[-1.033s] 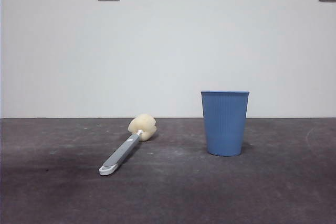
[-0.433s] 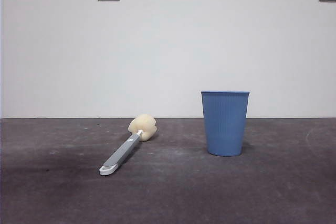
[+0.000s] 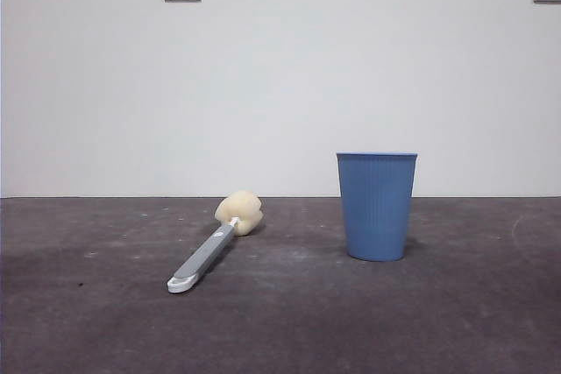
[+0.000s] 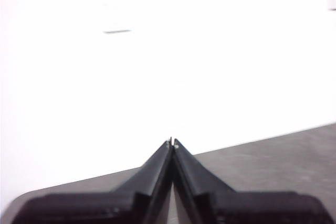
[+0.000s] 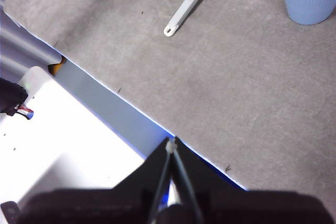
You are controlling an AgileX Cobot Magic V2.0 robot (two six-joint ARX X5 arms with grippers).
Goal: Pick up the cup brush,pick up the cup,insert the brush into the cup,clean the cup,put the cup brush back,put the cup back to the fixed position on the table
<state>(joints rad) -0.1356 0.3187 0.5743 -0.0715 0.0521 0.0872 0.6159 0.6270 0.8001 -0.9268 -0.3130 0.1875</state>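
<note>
Lying flat: sponge-headed cup brush [image 3: 207, 251] w/ ribbed cup [image 3: 376, 206] upright nearby.

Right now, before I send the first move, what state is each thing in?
cup brush: lying flat on the table, sponge head toward the wall, not held.
cup: upright, mouth up, standing apart from the brush, not held.
table: carries both brush and cup.
left hand: shut, holding nothing, aimed at the wall.
right hand: shut, holding nothing, above the table's near edge.
</note>
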